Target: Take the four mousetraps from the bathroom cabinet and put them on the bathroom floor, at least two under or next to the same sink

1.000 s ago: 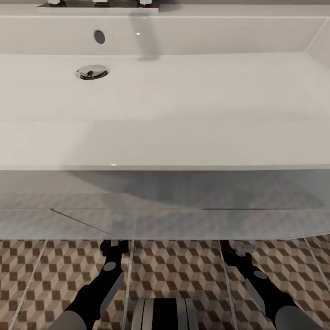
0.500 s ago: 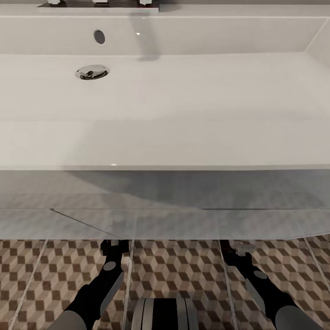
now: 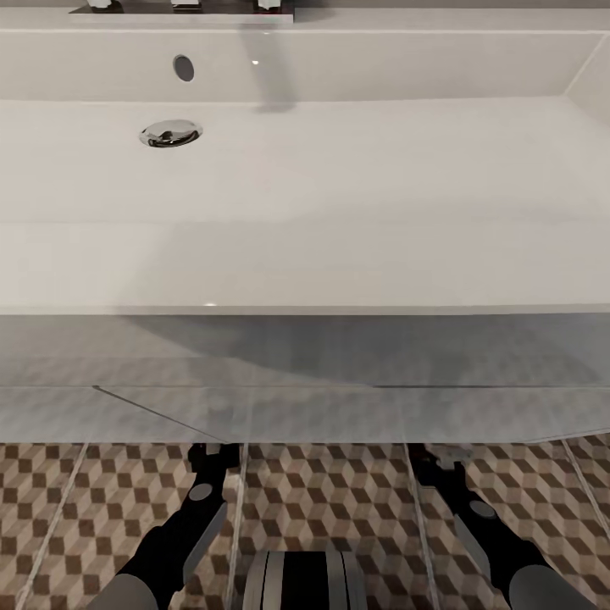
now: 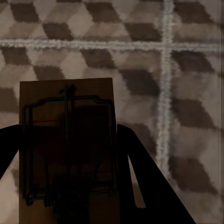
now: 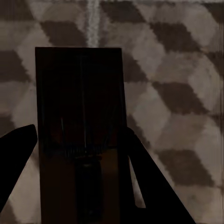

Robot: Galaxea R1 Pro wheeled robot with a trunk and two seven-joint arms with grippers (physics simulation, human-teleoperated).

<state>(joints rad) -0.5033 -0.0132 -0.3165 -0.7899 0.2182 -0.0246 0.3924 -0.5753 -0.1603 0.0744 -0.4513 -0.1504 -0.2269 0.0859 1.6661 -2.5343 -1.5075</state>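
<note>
Grippers L point(image 4: 70, 186) & R point(image 5: 74, 186) each still clamp a flat brown wooden mousetrap point(image 4: 67, 144) point(image 5: 79, 130) low over cube-patterned floor tiles point(image 3: 330, 491) by white sink point(image 3: 305, 263), nothing moved, I release next

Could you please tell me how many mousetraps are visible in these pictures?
2: one mousetrap between the left gripper's fingers over the bathroom floor, another mousetrap between the right gripper's fingers. Others may be hidden.

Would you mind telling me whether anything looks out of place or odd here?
Nothing stands out. The sink looks clean and intact, the floor tiles are unbroken, and a mousetrap sits between the left gripper's fingers, another mousetrap between the right's.
</note>
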